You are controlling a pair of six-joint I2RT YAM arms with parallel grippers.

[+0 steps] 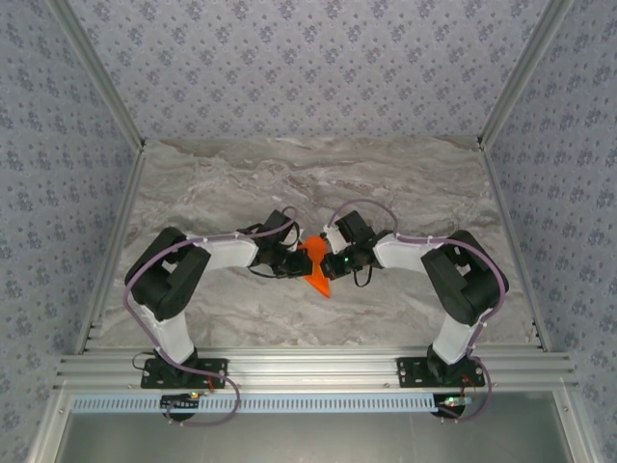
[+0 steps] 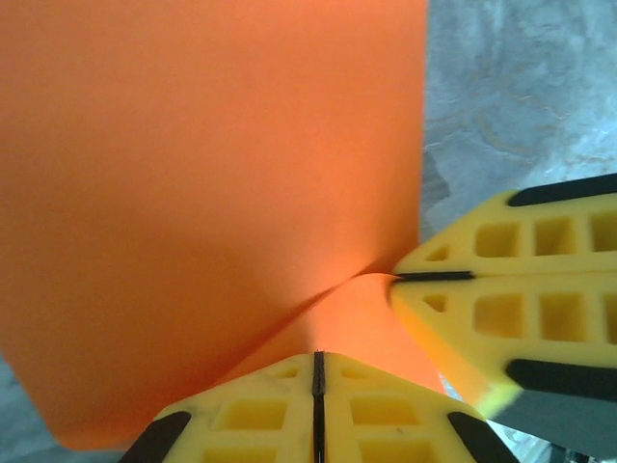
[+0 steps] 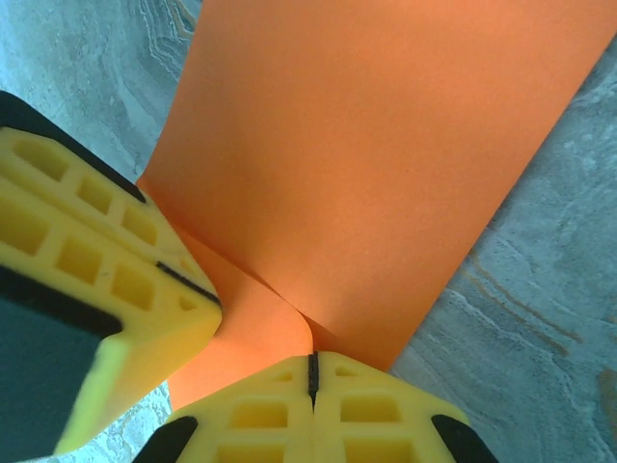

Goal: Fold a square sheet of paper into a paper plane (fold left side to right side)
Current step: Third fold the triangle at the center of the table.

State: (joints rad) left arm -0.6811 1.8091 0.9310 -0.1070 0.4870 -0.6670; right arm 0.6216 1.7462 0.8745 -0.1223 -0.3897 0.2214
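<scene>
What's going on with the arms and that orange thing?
Both arms meet over the table, working one piece of orange paper. The left pincer and the right pincer are each shut on it, tips close together, and the sheet curls where they grip. It narrows to a point in the top view; not a finished plane yet.

1. The folded sheet of paper (image 1: 316,270) sits mid-surface (image 1: 405,183), its pointed end toward the near edge.
2. The left end effector (image 1: 295,258) is at the sheet's left, and the right end effector (image 1: 335,260) is at its right, so the sheet is between them.
3. Both end effectors pinch the same raised part of the sheet, with their tips just beside each other.
4. The rest of the sheet extends beyond the tips over the surface.
</scene>
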